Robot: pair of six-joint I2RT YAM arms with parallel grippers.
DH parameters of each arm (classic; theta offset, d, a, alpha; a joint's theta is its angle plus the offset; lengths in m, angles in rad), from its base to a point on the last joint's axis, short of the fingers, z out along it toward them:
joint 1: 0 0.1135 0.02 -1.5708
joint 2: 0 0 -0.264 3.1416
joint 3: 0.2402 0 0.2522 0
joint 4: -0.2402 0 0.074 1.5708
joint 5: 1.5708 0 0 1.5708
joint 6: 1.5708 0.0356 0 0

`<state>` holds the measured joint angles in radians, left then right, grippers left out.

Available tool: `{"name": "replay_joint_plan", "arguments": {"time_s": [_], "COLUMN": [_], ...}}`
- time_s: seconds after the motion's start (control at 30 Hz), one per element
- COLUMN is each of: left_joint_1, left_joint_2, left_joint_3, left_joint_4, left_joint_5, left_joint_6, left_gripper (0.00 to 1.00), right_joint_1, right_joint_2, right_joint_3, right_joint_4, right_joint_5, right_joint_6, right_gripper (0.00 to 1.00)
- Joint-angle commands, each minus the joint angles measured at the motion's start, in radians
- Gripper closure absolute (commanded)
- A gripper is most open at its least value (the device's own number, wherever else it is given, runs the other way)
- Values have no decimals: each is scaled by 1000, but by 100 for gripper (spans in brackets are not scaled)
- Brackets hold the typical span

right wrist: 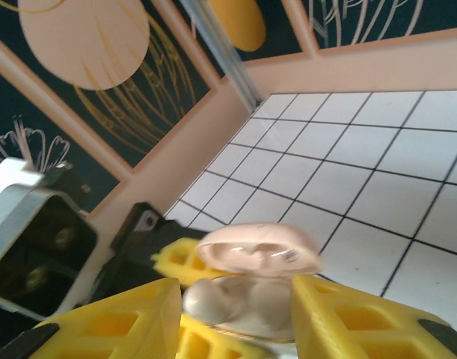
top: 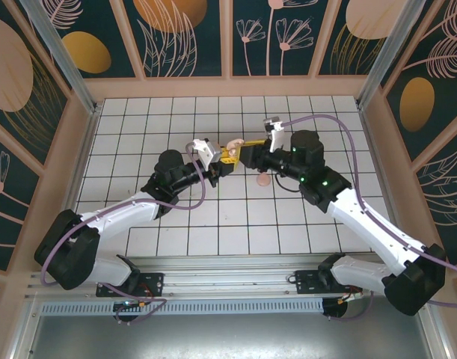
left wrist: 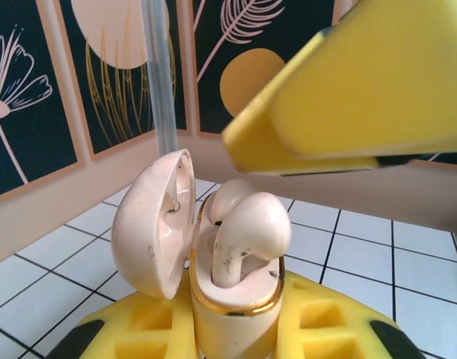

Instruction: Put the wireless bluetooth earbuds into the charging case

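Both arms are extending over the white-tiled tabletop (top: pixel 176 224) and meeting at the charging case (top: pixel 233 144). The left gripper (top: pixel 224 157), with yellow fingers, is clamping the case from its left side, and the pale lid is showing on top. The right gripper (top: pixel 244 153) is sitting close against the case's right side; jaw spacing is unreadable from above. A small pinkish object (top: pixel 264 179) is lying on the tiles just right of the case, toward the arm bases. A purple cable (top: pixel 348 146) is looping off to the case's right.

White tiled floor (top: pixel 123 149), dark floral walls (top: pixel 187 37)
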<state>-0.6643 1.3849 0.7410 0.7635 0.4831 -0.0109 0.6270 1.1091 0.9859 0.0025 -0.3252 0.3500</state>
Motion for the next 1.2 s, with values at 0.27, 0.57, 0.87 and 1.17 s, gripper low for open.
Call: {"name": "replay_joint_plan", "arguments": {"time_s": [0.27,0.57,0.87,1.17], "left_joint_1": [-10,-9,-10,-9], "left_joint_2": [-33,-19,-24,-32], "left_joint_3": [38,41,36,29], "left_joint_4": [62,22,-59,-92], "left_joint_5": [38,-12,-45,-41], "left_joint_6": [19,30,133,214], "left_gripper": [85,84,85,85], "right_joint_1": [-22,-22,-20,-16], "right_joint_2": [-36,-68,-112,-135], "right_joint_3": [20,53,46,16], "right_joint_4": [-7,-31,-73,-160], "right_joint_5": [-19,-49,-112,-136], "right_joint_6": [4,-26,-331,-877], "right_gripper": [72,71,67,68]}}
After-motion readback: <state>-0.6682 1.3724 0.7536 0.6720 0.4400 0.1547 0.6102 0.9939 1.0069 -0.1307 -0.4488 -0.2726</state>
